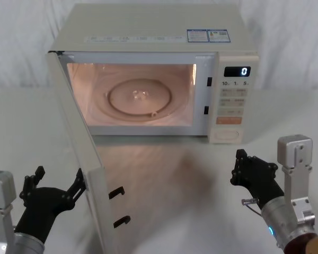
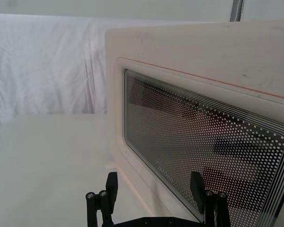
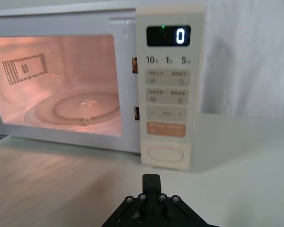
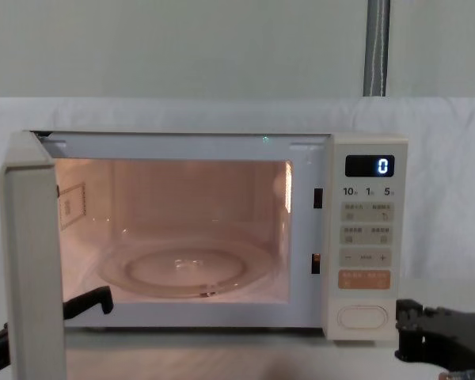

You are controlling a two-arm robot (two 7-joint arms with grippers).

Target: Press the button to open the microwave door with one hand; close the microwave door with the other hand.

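The cream microwave [image 1: 148,32] stands lit inside, its display reading 0. The microwave door [image 1: 87,174] is swung wide open toward me; its dotted glass window [image 2: 203,142] faces my left hand. My left gripper [image 1: 55,185] hovers open just left of the door's outer face, near its free edge, with its fingers [image 2: 111,184] spread and holding nothing. The pale oval button [image 3: 164,155] sits at the bottom of the control panel [image 1: 233,100]. My right gripper [image 3: 151,182] is shut and empty, low in front of the button and apart from it.
Two black latch hooks [image 1: 119,206] stick out from the door's inner face. A glass turntable [image 1: 139,98] lies inside the cavity. White cloth covers the table [image 1: 169,174] and the wall behind. A grey pole [image 4: 376,47] rises at the back.
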